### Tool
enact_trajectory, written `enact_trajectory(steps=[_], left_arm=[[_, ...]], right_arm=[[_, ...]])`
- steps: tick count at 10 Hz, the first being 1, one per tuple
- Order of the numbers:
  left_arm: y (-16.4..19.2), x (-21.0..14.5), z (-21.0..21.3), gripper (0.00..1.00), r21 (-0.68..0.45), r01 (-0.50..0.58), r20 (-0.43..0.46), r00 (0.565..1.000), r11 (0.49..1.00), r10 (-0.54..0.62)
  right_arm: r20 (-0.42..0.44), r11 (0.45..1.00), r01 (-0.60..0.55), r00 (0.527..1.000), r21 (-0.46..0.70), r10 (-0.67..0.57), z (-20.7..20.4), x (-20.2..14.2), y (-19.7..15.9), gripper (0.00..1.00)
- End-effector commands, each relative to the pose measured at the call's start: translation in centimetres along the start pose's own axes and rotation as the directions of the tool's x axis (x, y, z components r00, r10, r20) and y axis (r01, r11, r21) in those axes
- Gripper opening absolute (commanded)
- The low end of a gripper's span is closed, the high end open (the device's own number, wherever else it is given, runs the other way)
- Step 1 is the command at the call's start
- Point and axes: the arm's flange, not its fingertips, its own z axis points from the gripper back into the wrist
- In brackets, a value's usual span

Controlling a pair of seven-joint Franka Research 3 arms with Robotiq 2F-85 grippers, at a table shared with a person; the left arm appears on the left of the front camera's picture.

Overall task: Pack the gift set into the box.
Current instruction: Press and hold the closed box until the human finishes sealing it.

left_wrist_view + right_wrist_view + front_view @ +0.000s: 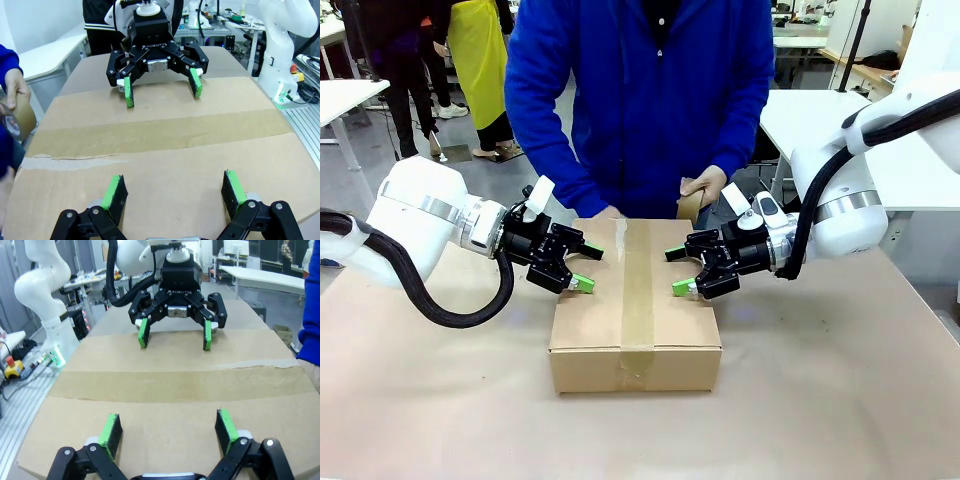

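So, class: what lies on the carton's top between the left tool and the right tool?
In the front view, a strip of brown tape runs along the closed box between the left tool and right tool; otherwise bare cardboard.

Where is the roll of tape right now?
The roll of brown tape is in the person's hand, at the far edge of the closed cardboard carton in the front view, just behind the right gripper.

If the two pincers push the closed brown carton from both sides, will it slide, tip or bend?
The carton is low and wide and lies flat on the table, so it would probably slide rather than tip. Its top flaps are taped shut along the middle, so the lid likely stays fairly stiff. Its weight cannot be judged.
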Motion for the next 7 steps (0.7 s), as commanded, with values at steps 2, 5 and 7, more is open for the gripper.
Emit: enact_trajectory(steps=[2,5,7], left_arm=[[-2.0,-0.2,9.2,1.00,0.012,0.068,0.377,0.924,0.998,-0.067],[-6.6,-6.7,16.9,1.00,0.237,-0.014,0.519,0.847,0.971,-0.114],[-7.5,-9.4,18.7,1.00,0.292,-0.110,0.572,0.816,0.950,-0.081]], right_arm=[[0.253,0.966,0.163,0.961,-0.199,-0.110,9.5,3.5,1.9,1.00],[0.370,0.811,0.271,0.926,-0.518,-0.073,20.5,0.5,10.0,1.00],[0.393,0.695,0.337,0.916,-0.635,-0.085,23.0,-3.0,11.5,1.00]])
